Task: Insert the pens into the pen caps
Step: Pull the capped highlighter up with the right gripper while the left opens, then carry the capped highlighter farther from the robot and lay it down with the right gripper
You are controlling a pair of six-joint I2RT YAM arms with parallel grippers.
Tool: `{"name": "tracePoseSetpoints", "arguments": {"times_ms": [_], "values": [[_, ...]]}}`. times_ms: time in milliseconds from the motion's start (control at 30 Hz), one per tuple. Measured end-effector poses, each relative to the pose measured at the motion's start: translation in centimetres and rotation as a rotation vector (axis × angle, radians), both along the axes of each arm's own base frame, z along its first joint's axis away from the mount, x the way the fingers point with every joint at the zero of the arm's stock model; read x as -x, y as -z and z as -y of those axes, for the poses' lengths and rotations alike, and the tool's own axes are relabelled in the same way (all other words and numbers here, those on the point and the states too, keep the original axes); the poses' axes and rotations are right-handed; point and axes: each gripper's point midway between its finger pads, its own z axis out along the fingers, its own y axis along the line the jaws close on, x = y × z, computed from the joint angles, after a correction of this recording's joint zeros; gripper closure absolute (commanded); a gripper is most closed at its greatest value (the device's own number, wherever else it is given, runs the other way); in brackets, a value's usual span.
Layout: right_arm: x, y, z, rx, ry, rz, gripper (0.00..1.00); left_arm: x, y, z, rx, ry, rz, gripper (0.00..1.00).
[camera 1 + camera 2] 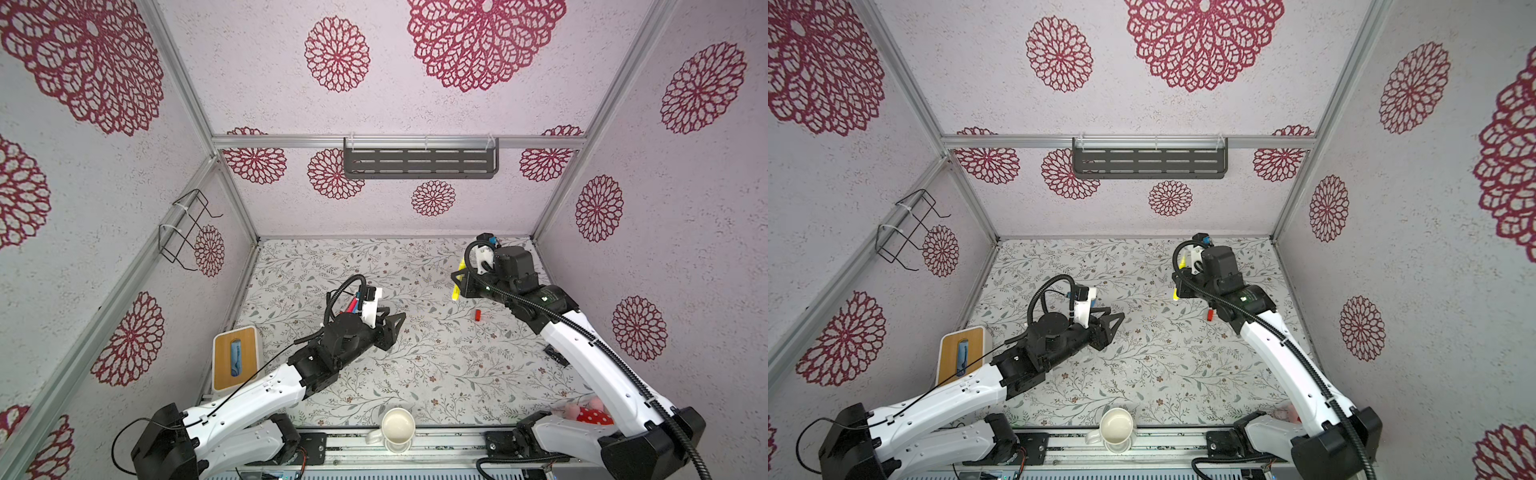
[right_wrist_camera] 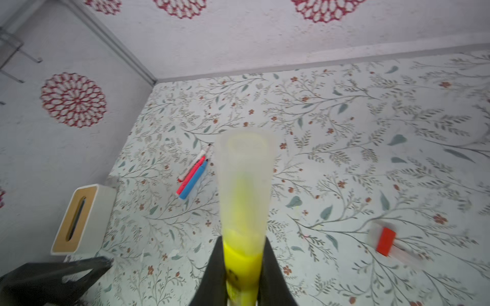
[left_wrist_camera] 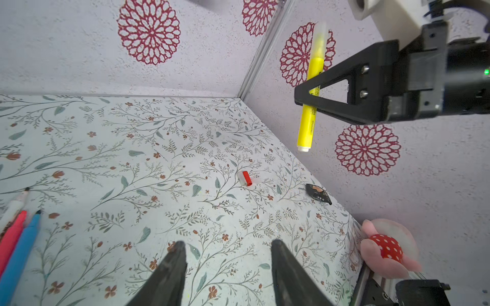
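My right gripper (image 1: 458, 283) (image 2: 242, 246) is shut on the yellow pen (image 3: 309, 119) (image 2: 242, 261) and holds it in the air above the table's far right. A clear pen cap (image 3: 319, 34) (image 2: 244, 169) sits on the pen's end. A red pen cap (image 1: 478, 314) (image 1: 1210, 314) (image 3: 246, 178) (image 2: 385, 241) lies on the table close by. The white-and-red, pink and blue pens (image 1: 353, 305) (image 3: 16, 238) (image 2: 195, 174) lie side by side, uncapped, just behind my left wrist. My left gripper (image 1: 401, 318) (image 3: 228, 243) is open over bare table, with nothing between its fingers.
A white tissue box (image 1: 235, 357) with a wooden top stands at the left edge. A cream mug (image 1: 398, 424) is at the front edge, a pink and red spotted plush (image 3: 384, 249) at the front right. A small black object (image 3: 318, 193) lies by the right wall.
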Motion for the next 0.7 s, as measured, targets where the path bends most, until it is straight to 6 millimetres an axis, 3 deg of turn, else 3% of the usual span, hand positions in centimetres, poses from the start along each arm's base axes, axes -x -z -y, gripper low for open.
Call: {"name": "tracePoseSetpoints", "arguments": {"times_ms": [133,400,700], "values": [[-1.3,3.0,3.7,0.077,0.108,-0.091,0.95,0.1,0.6,-0.9,-0.014,-0.027,-0.003,0.46],[-2.5,6.2,9.5,0.188,0.266,-0.189,0.96,0.0,1.5,-1.9,-0.055,-0.071,-0.028,0.46],[-3.7,10.7,12.9,0.294,0.305,-0.308,1.0,-0.4,1.5,-3.4,-0.062,-0.147,-0.014,0.4]]}}
